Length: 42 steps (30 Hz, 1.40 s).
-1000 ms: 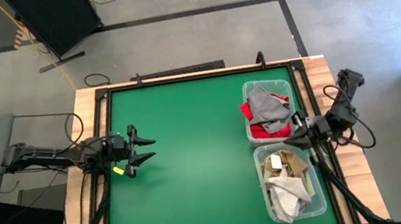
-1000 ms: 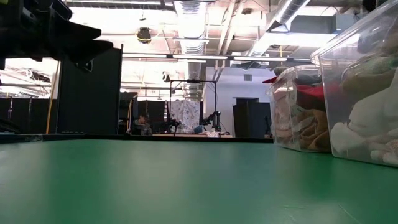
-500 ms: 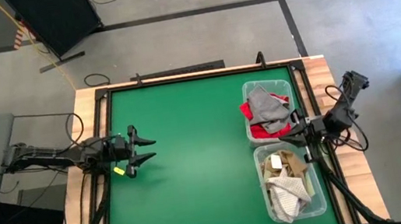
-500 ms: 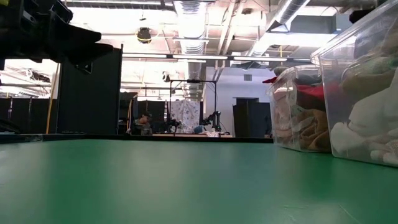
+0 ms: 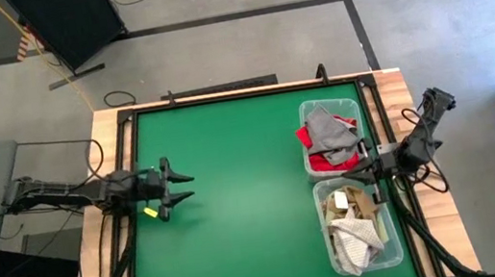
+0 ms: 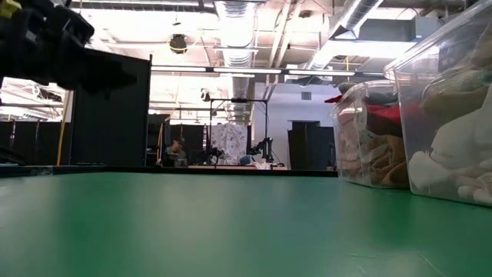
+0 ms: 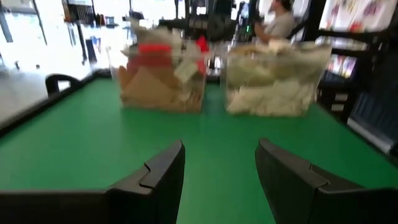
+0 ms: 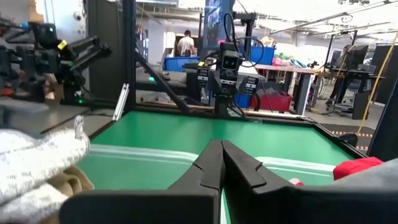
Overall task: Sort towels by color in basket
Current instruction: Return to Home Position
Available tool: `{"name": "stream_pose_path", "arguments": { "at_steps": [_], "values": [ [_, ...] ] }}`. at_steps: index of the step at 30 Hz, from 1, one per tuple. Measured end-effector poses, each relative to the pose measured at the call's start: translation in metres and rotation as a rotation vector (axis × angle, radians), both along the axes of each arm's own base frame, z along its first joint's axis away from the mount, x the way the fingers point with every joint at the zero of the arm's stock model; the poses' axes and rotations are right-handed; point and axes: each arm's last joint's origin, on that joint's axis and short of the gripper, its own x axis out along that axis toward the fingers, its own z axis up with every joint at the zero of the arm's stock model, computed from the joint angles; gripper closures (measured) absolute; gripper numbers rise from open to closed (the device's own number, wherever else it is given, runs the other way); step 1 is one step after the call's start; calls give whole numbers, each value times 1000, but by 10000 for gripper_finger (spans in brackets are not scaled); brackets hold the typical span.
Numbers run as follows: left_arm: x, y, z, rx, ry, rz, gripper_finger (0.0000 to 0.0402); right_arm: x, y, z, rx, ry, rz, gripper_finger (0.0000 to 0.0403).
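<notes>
Red and grey towels (image 5: 329, 137) lie in one clear bin (image 5: 330, 101); tan and white towels (image 5: 354, 225) fill the second bin (image 5: 372, 268) (both at the table's (image 5: 239, 217) right side). Right gripper (image 8: 222, 148), fingers pressed together, sits between the bins. Left gripper (image 5: 187, 187), part open and empty, hangs at the left edge.

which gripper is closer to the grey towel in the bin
Right. The right gripper, shut, sits beside the bin that holds the grey towel. The left gripper, open, is far across the green table, near its opposite side.
</notes>
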Motion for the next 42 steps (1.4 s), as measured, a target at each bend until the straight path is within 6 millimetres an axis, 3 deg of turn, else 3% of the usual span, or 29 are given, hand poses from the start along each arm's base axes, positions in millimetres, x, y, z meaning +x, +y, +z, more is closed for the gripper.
{"name": "stream_pose_path", "arguments": {
  "at_steps": [14, 42],
  "values": [
    [-6, 0, -30, 24, 336, -3, 217, 0, 0, -3, -26, 24, 0, 370],
    [-4, 0, -26, 18, 277, -1, 217, 0, 0, -4, -31, 28, 1, 370]
  ]
}}
